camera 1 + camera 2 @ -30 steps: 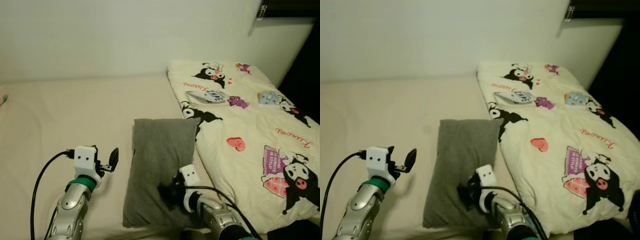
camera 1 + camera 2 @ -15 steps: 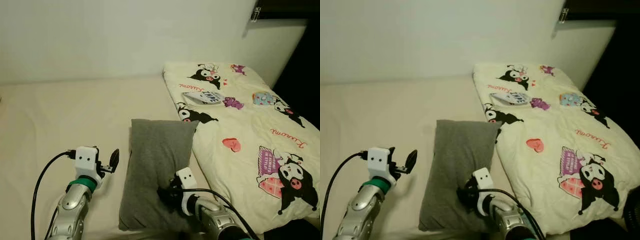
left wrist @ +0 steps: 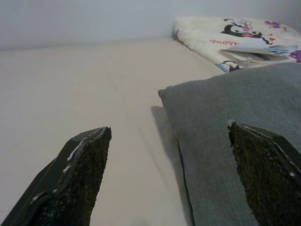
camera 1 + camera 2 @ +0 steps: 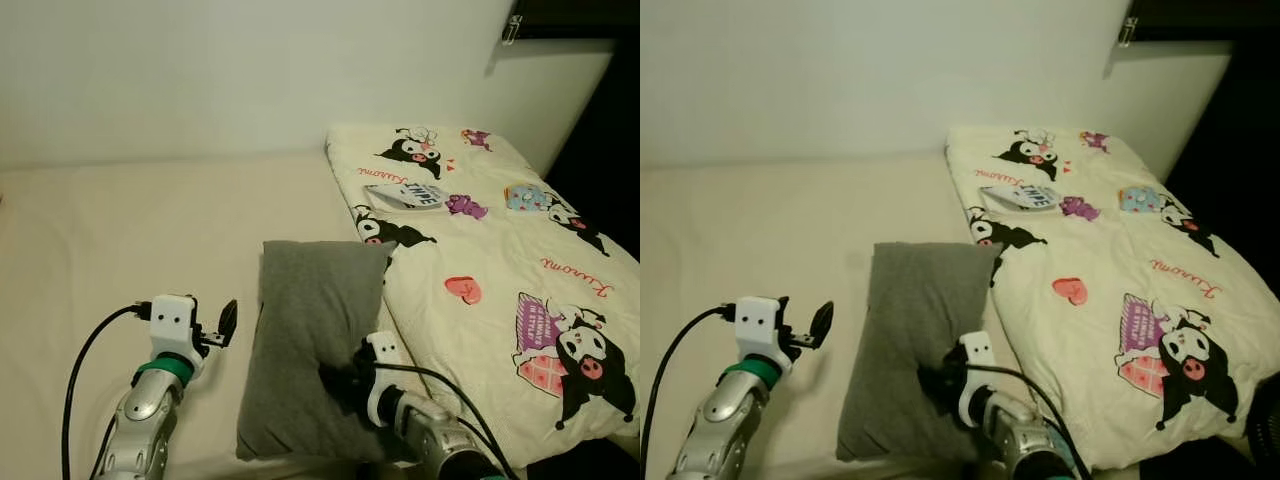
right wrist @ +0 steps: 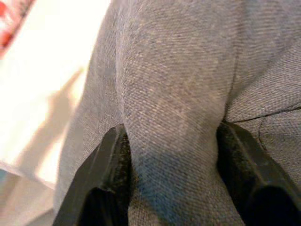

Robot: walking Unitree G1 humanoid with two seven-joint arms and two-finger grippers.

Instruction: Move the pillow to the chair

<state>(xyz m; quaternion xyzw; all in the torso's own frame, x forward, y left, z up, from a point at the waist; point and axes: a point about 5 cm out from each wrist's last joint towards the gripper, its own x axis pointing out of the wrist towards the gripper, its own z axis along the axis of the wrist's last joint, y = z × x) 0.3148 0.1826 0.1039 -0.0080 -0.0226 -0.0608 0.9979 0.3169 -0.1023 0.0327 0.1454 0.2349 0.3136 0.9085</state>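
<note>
A grey pillow lies lengthwise on the cream bed, its right edge against a cartoon-print quilt. My right gripper presses into the pillow's near right part and is shut on a fold of the grey fabric, which bulges between both black fingers. My left gripper hovers just left of the pillow, open, with nothing between its fingers. From the left wrist, the pillow's left edge lies ahead between the fingertips.
The white quilt with black cartoon figures and hearts covers the bed's right side. A pale wall runs behind the bed. A dark gap shows at the far right. Bare sheet stretches to the left of the pillow.
The whole view shifted slightly as the camera moved. My right gripper stays clamped on the pillow, whose near end has bunched a little. The left gripper holds its place.
</note>
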